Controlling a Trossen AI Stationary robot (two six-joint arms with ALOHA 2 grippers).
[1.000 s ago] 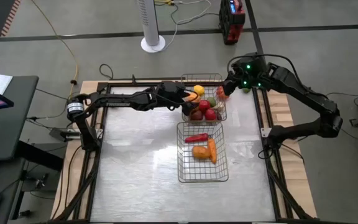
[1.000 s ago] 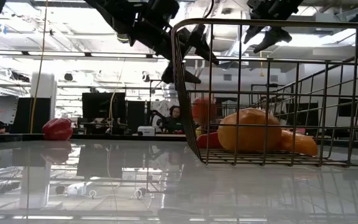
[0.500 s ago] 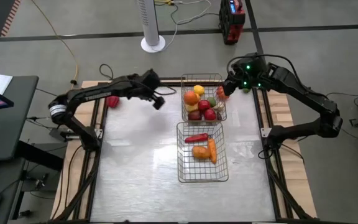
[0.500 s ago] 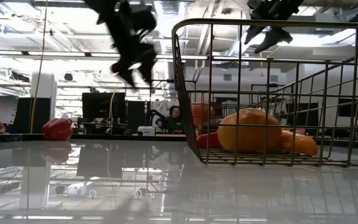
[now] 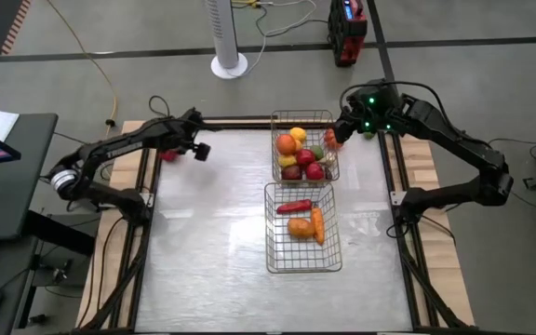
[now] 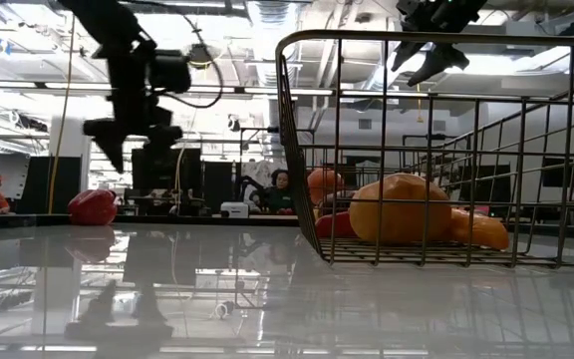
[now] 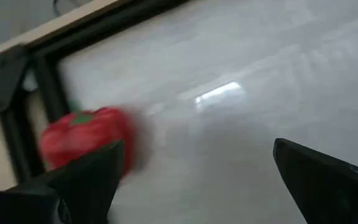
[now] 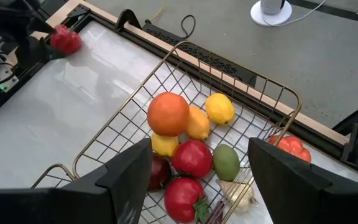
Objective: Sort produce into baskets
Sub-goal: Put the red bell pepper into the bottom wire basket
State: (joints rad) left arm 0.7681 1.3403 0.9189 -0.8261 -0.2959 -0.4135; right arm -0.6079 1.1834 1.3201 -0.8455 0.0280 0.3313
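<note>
1. Left gripper (image 5: 200, 151), fingers spread wide and empty, hangs near the red pepper (image 5: 167, 154) at the table's far left corner, seemingly lined up to take it.
2. Near basket (image 5: 334, 267) holds a carrot (image 5: 317, 223), long axis running near-to-far.
3. Far basket (image 5: 277, 116) holds round fruit.
4. Right gripper (image 5: 335, 138) hovers partly open over it, empty.

White fan base (image 5: 229, 65), red device (image 5: 345, 33), perhaps a battery
</note>
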